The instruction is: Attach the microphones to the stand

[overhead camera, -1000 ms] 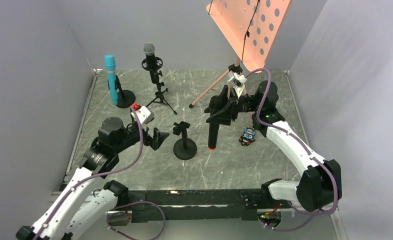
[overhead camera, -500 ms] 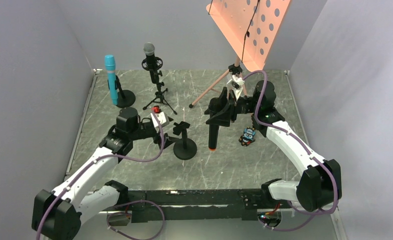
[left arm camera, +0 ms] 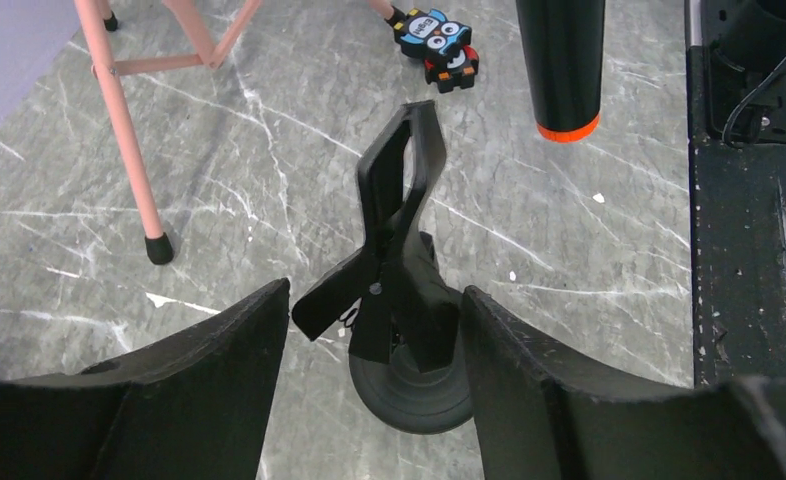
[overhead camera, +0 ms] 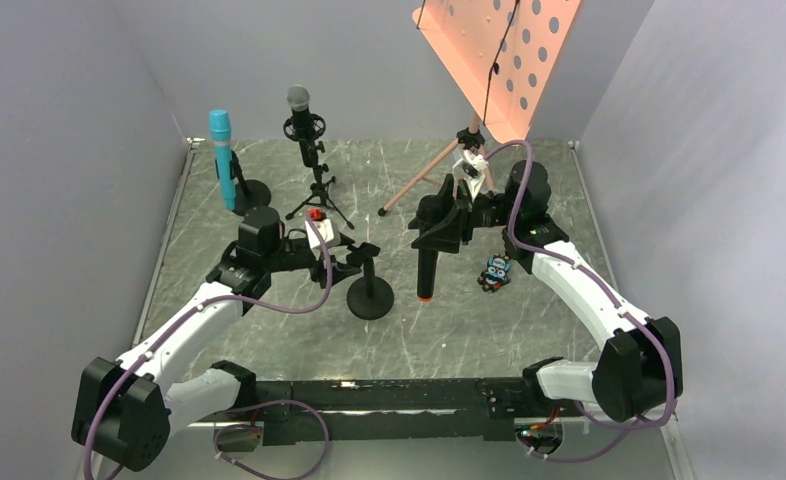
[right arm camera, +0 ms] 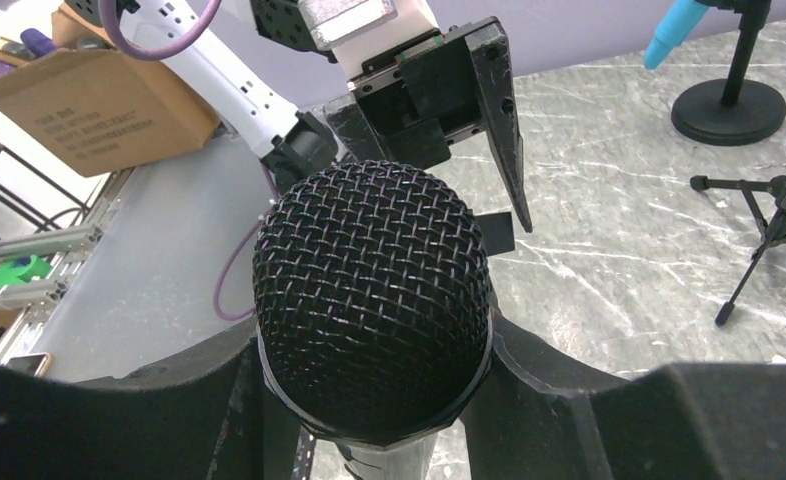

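Note:
A teal microphone (overhead camera: pixel 221 150) stands in a round-based stand, and a black microphone with a silver mesh head (overhead camera: pixel 299 101) sits on a tripod stand (overhead camera: pixel 319 190). A third stand (overhead camera: pixel 370 295) carries a black spring clip (left arm camera: pixel 399 200). My left gripper (left arm camera: pixel 372 295) is open and straddles that clip, a finger close against each side. My right gripper (overhead camera: pixel 434 232) is shut on the black microphone with the orange end (overhead camera: pixel 426 272), held upright just right of the clip stand. Its mesh head (right arm camera: pixel 374 310) fills the right wrist view.
A small colourful toy figure (overhead camera: pixel 496 272) lies on the table right of the held microphone. A pink music stand (overhead camera: pixel 499 50) rises at the back, and its legs (left arm camera: pixel 124 130) reach the table behind the clip stand. Grey walls enclose the sides.
My left arm has swung right to the clip stand and its jaws have narrowed around the clip. The right gripper held still.

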`<state>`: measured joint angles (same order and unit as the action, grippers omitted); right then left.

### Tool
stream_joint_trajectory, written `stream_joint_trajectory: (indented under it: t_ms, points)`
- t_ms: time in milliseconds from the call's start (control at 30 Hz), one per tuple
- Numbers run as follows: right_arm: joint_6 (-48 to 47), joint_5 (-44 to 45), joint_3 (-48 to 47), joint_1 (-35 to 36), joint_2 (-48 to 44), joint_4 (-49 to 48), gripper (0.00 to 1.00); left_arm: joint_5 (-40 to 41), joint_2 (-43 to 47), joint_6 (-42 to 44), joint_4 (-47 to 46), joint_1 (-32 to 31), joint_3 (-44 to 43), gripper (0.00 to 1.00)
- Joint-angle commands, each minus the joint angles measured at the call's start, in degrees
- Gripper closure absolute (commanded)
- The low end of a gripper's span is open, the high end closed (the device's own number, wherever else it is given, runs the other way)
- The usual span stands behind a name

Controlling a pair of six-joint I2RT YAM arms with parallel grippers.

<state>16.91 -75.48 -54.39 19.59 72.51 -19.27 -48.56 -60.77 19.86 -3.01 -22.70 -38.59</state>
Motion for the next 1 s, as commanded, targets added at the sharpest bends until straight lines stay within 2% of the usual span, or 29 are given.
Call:
stream_joint_trajectory:
  t_ms: [0,100,233,367,467,567,733,967]
  points:
    - [-1.0,-0.7,-2.1,0.0,-0.2,-1.7,1.0,-4.1,-0.1,-0.6,-2.7,0.2,-2.0,0.39]
    - [-3.0,-0.3,-3.2,0.5,0.2,1.2,1.0,-4.8,-1.3,-0.4,0.2,0.2,-3.2,0.54]
    - [-12.3,1.9,-7.9,3.7,2.2,11.8,1.0,-4.9,-1.7,-1.4,0.2,0.0,-2.6,0.65]
    - [-27.5,8.9,-17.6,9.1,6.2,32.5,1.0,-4.3,-0.8,-1.3,0.4,-0.1,-2.5,0.66]
    - [-36.3,15.3,-25.7,12.6,9.5,42.4,1.0,-4.2,-0.7,-0.7,1.1,-0.2,-2.6,0.66]
    - [-42.0,20.6,-31.0,14.8,12.7,48.2,1.0,-4.2,-1.0,-0.1,1.8,-0.2,-2.8,0.66]
    - [-47.8,24.7,-37.3,17.9,18.2,56.8,1.0,-4.2,-0.9,0.3,1.9,-0.2,-2.8,0.67]
    - [-48.4,26.9,-38.8,21.2,18.6,57.8,1.0,-4.1,-1.2,0.7,2.6,-0.2,-3.1,0.71]
